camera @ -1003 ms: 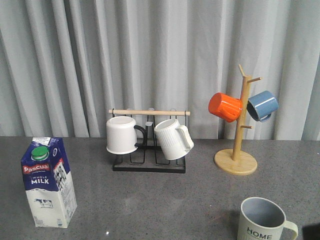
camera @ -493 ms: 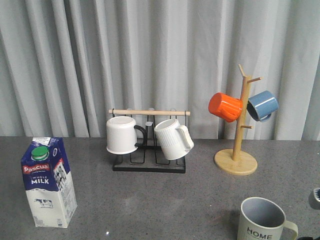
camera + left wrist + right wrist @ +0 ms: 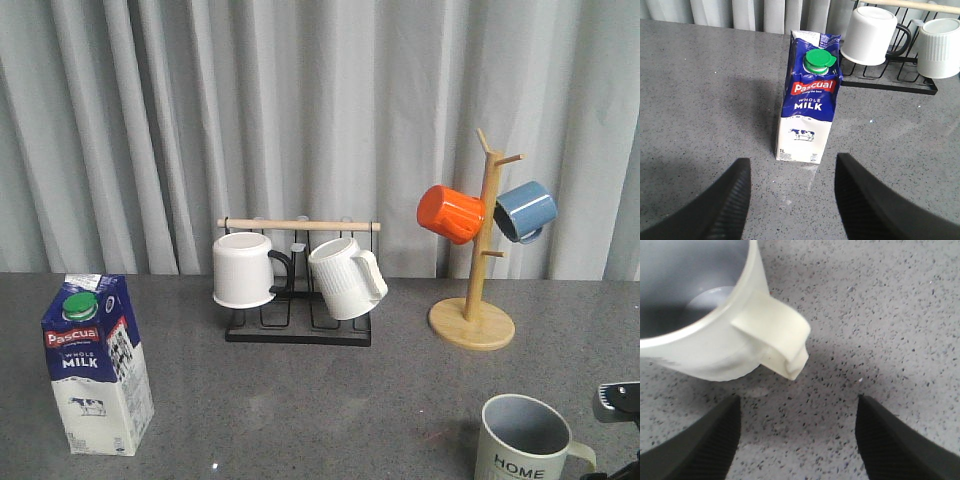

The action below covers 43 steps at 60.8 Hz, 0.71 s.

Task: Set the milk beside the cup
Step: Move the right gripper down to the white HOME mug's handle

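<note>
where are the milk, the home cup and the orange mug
milk [image 3: 97, 365]: front view, on the blue label face of the carton
cup [image 3: 520, 440]: front view, on its outer wall above the HOME lettering
orange mug [image 3: 450, 214]: front view, on its side, hanging from the wooden tree

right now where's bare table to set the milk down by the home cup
Bare grey table runs from the milk to the cup, in front of the black mug rack; the cup's left side is free. Its right is crowded: handle, right gripper. Behind stands the wooden mug tree.
</note>
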{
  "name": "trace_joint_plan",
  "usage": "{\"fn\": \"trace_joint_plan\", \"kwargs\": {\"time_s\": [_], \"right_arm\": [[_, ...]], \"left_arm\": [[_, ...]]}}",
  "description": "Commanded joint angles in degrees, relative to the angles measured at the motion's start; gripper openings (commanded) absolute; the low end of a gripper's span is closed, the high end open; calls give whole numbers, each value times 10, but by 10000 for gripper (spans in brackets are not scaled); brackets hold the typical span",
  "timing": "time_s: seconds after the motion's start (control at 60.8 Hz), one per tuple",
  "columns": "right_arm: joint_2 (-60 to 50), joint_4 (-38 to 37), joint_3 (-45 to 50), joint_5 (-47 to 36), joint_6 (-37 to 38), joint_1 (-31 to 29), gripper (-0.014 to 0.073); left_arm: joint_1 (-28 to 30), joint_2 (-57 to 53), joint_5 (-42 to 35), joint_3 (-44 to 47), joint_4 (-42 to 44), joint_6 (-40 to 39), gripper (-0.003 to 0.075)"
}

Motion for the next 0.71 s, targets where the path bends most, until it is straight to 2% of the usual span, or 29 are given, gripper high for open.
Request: {"fn": "trace_joint_plan", "kwargs": {"time_s": [0.0, 0.279, 0.427, 0.575, 0.69], "right_arm": [[-6, -5, -17, -47, 0, -2, 470], [29, -8, -17, -107, 0, -2, 470], [56, -10, -17, -166, -16, -2, 453], [83, -10, -17, -199, -25, -2, 344], [97, -10, -17, -226, -31, -2, 191]], "left_arm": [[-1, 2, -34, -18, -5, 0, 377], [-1, 2, -32, -18, -5, 0, 377], [-1, 2, -32, -18, -5, 0, 377], [-1, 2, -31, -18, -5, 0, 377], [-1, 2, -31, -18, -5, 0, 377]]}}
